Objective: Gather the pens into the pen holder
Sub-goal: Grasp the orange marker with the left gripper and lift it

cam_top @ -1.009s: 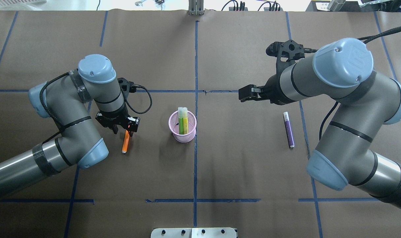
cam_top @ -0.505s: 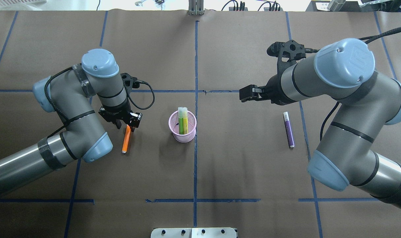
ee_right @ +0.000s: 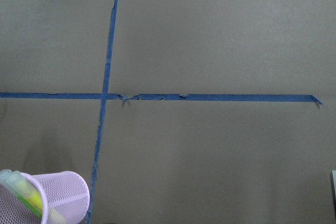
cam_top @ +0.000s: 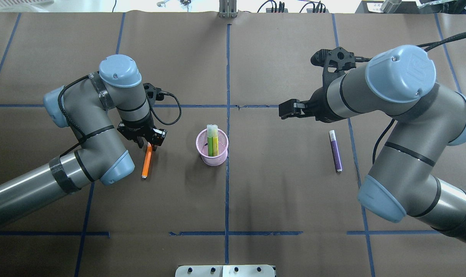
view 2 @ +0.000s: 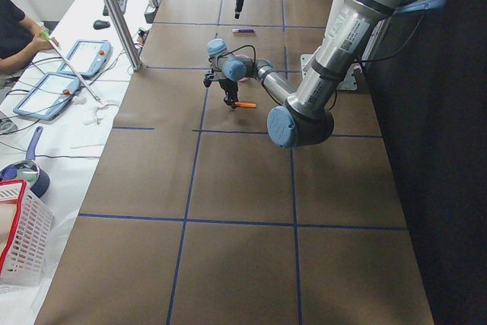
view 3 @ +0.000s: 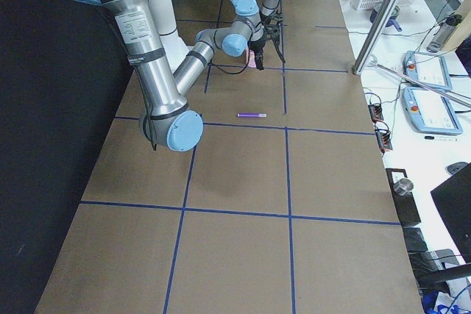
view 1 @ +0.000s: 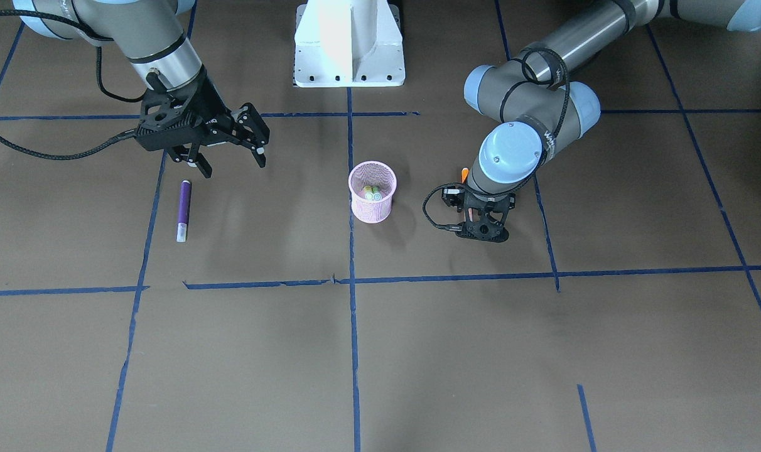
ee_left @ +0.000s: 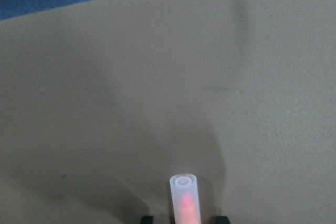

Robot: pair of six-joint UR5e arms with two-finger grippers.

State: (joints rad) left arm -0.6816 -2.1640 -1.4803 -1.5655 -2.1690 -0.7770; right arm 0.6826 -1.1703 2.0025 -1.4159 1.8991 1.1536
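Pen holder [cam_top: 218,159] sitting between claws, holding green pen [cam_top: 209,141], yellow pen [cam_top: 215,141]. Left claw [cam_top: 148,146] gaping around orange pen [cam_top: 145,166] end; right claw [view 1: 230,164] gaping, empty.

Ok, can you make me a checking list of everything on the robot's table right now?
surface: brown table marked with blue tape lines.
job's things: pink pen holder holds green pen and yellow pen; orange pen and purple pen lie outside.
clutter: nothing seen.
grippers: left gripper straddles the orange pen's end, grip unclear; right gripper open, empty.
cables: black cable loops at the left wrist.
surroundings: white robot base; white basket on a side bench.
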